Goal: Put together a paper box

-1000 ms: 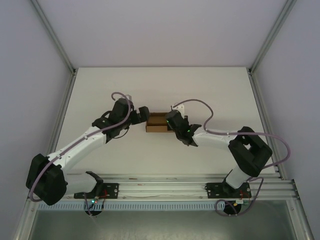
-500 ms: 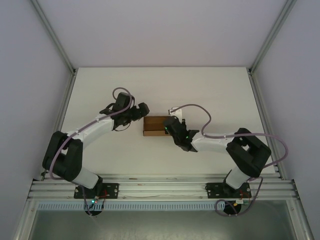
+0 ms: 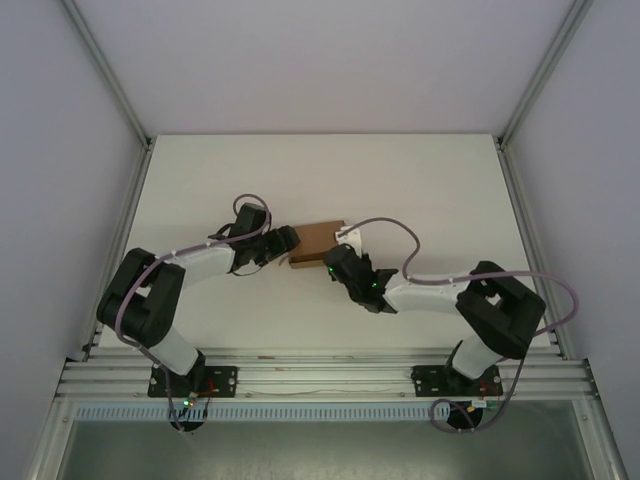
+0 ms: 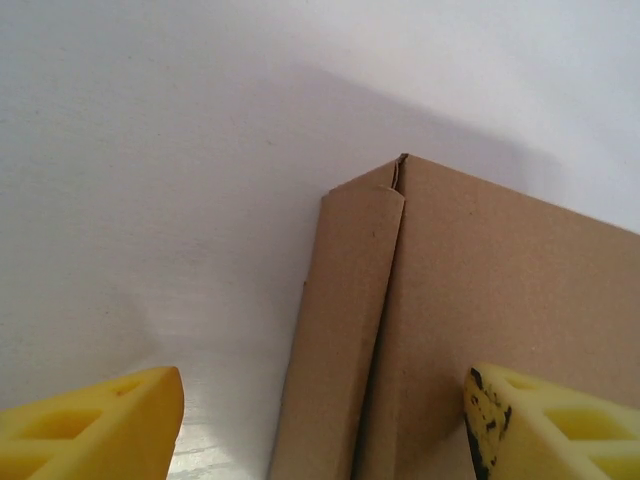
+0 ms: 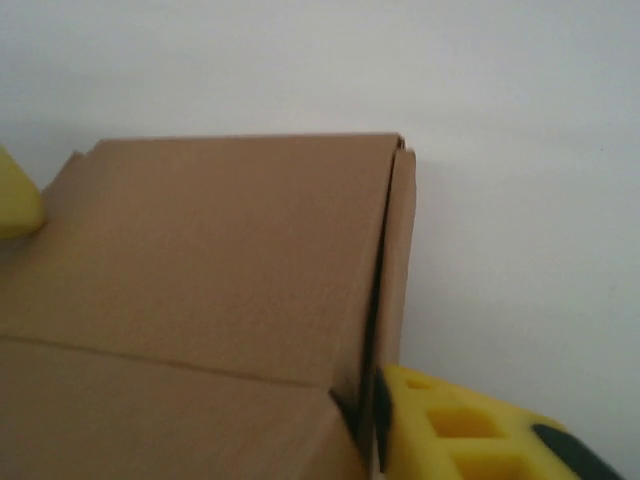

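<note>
Closing in, left gripper (image 3: 285, 243) and right gripper (image 3: 335, 262) now straddle the paper box (image 3: 318, 238) ends, left jaws wide, right jaws narrowly open, likely squaring flaps.

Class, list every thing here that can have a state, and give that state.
box, folded up, side flap lying along its wall.
left tool, open, astride the box's corner.
right tool, fingers spread across the box, one at the flap; grip unclear.
</note>
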